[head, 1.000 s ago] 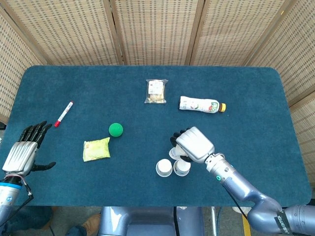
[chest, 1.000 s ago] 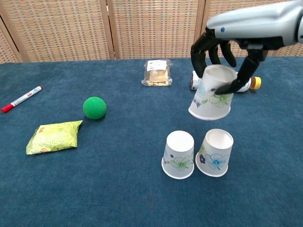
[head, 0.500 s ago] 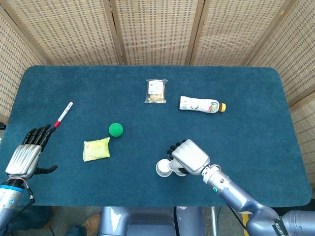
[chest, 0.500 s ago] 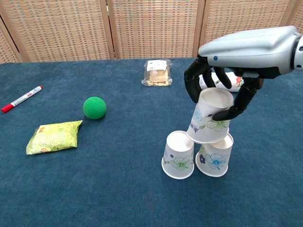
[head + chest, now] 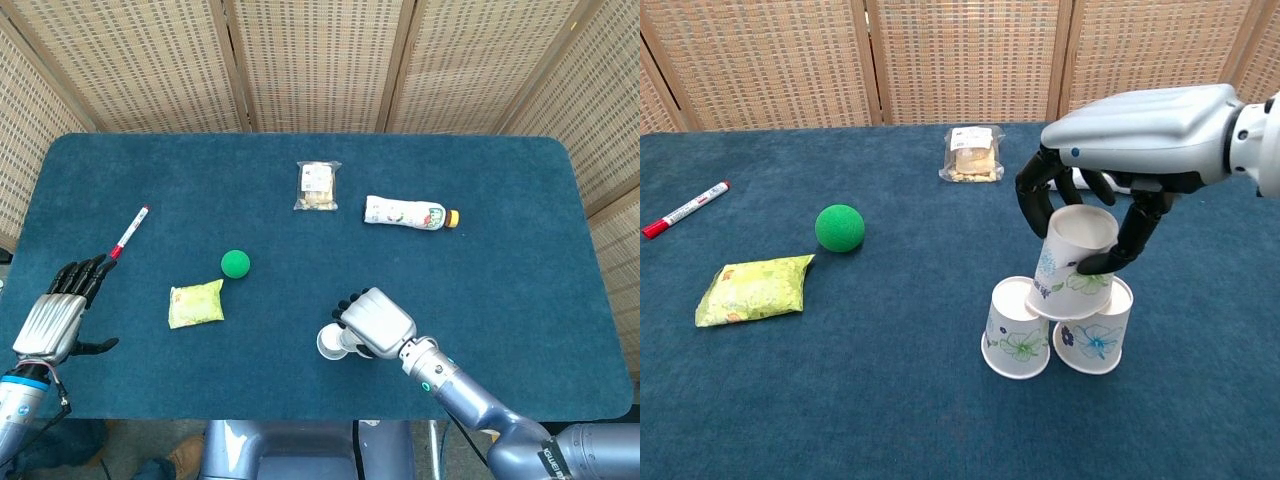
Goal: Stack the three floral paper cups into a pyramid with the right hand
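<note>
Two floral paper cups stand upside down side by side near the table's front: the left cup [image 5: 1017,329] [image 5: 332,342] and the right cup [image 5: 1095,336]. A third floral cup [image 5: 1070,264], also upside down, rests tilted across their tops. My right hand [image 5: 1127,150] [image 5: 377,322] grips this top cup from above, fingers around its sides. In the head view the hand hides the top cup and the right cup. My left hand [image 5: 58,312] hovers open at the table's left edge, holding nothing.
A green ball [image 5: 840,227] and a yellow-green packet [image 5: 752,289] lie to the left. A red marker [image 5: 684,209] is at far left. A snack bag [image 5: 973,153] and a lying bottle [image 5: 410,213] sit further back.
My right hand has lowered the third cup from mid-air onto the tops of the two standing cups and shifted slightly left. The left hand drifted a little.
</note>
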